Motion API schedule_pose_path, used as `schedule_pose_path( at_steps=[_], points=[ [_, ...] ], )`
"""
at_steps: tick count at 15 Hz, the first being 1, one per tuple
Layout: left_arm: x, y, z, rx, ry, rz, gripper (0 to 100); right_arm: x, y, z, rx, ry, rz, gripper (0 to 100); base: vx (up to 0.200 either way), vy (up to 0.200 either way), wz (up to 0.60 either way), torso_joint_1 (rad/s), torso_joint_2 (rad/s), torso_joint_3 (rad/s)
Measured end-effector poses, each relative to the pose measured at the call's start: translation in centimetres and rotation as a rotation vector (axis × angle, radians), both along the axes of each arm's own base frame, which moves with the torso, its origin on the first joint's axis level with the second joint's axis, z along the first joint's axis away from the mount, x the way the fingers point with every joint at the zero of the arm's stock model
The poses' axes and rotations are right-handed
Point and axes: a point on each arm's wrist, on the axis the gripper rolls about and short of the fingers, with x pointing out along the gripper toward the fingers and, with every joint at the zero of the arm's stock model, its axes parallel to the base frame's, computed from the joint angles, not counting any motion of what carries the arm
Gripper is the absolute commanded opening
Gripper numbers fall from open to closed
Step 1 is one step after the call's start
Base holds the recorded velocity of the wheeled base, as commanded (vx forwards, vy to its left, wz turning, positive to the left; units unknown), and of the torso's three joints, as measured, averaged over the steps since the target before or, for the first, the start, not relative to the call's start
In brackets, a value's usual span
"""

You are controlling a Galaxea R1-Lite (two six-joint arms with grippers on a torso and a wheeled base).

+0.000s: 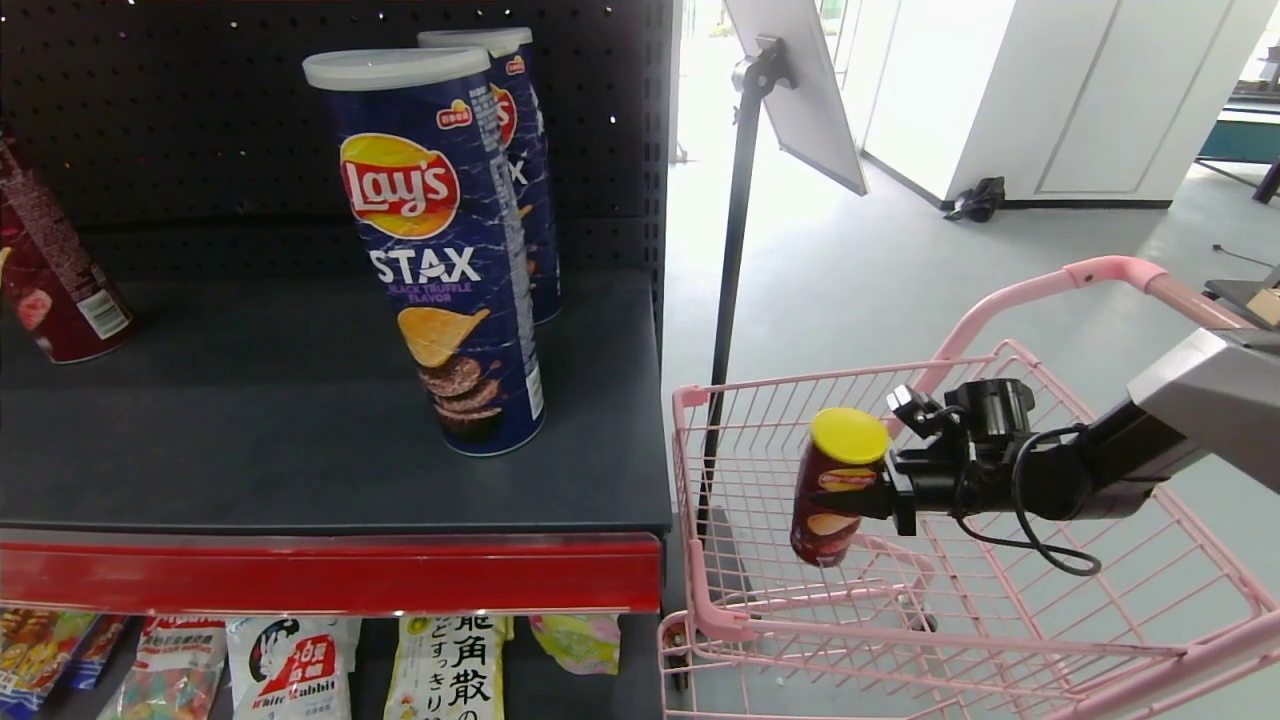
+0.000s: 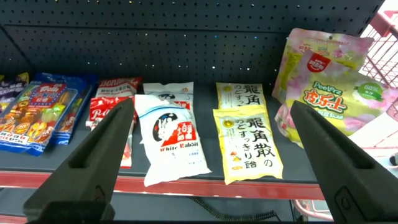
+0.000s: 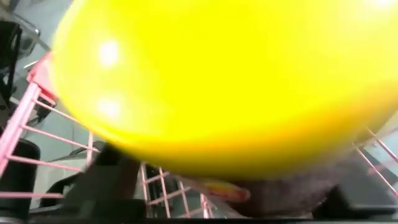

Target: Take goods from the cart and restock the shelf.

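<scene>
Standing in the pink cart (image 1: 700, 470), a small dark-red can (image 1: 825, 525) with a yellow lid (image 3: 236, 81) is being gripped by its side in the right gripper (image 1: 852, 497), whose jaws are closing on the can's body. The can is kept close to upright, lid uppermost, with the cart's wire basket around it.

A slip is judged the nearest risk: the can's wall is round and smooth, and only a narrow band of it will be clamped, so a jolt could turn it in the jaws or drop it back into the basket. Just to the gripper's left, the cart's rim and a black stand pole (image 1: 735, 250) are placed between gripper and shelf (image 1: 300, 440); either could be struck if the can is carried across low. Farther left, a tall blue can (image 1: 440, 280) is stood near the shelf's front edge, with a second one (image 1: 520, 150) behind it. The front one could probably be toppled by a careless approach. A dark-red can (image 1: 55, 290) is seen farthest from the gripper, at the shelf's left end.

The left gripper (image 2: 211, 106) is held wide apart before the lower shelf, where a white packet (image 2: 171, 140), yellow packets (image 2: 245, 143) and a pink-and-green bag (image 2: 329, 87) are laid beyond its fingers.
</scene>
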Motion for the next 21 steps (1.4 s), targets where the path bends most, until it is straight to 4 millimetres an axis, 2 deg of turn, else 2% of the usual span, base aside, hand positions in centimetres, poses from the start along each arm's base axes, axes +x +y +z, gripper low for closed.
schedule_pose_path(
  at_steps=[3, 5, 7, 10, 13, 16, 18, 21],
  points=[
    [0.0, 0.0, 0.0, 0.000, 0.000, 0.000, 100, -0.1, 0.3, 0.5, -0.002, -0.010, 0.007, 0, 0.000, 0.000, 0.00, 0.000, 0.00, 0.000],
    [0.0, 0.0, 0.0, 0.000, 0.000, 0.000, 100, -0.3, 0.4, 1.6, -0.001, -0.033, 0.008, 0, 0.000, 0.000, 0.00, 0.000, 0.00, 0.000],
    [0.0, 0.0, 0.0, 0.000, 0.000, 0.000, 100, -1.0, -0.2, 3.3, -0.001, -0.061, -0.009, 0, 0.000, 0.000, 0.00, 0.000, 0.00, 0.000],
    [0.0, 0.0, 0.0, 0.000, 0.000, 0.000, 100, -2.8, -1.3, 7.0, 0.008, -0.101, -0.038, 0, 0.000, 0.000, 0.00, 0.000, 0.00, 0.000],
    [0.0, 0.0, 0.0, 0.000, 0.000, 0.000, 100, -6.1, -1.5, 10.7, 0.024, -0.161, -0.030, 0, 0.000, 0.000, 0.00, 0.000, 0.00, 0.000],
    [0.0, 0.0, 0.0, 0.000, 0.000, 0.000, 100, -11.0, -0.6, 14.1, 0.044, -0.201, -0.002, 0, 0.000, 0.000, 0.00, 0.000, 0.00, 0.000],
    [0.0, 0.0, 0.0, 0.000, 0.000, 0.000, 100, -14.4, 0.9, 15.7, 0.060, -0.208, 0.043, 0, 0.000, 0.000, 0.00, 0.000, 0.00, 0.000],
    [0.0, 0.0, 0.0, 0.000, 0.000, -0.001, 100, -18.5, 4.2, 17.2, 0.052, -0.254, 0.134, 0, 0.000, 0.000, 0.00, 0.000, 0.00, 0.000]
  ],
)
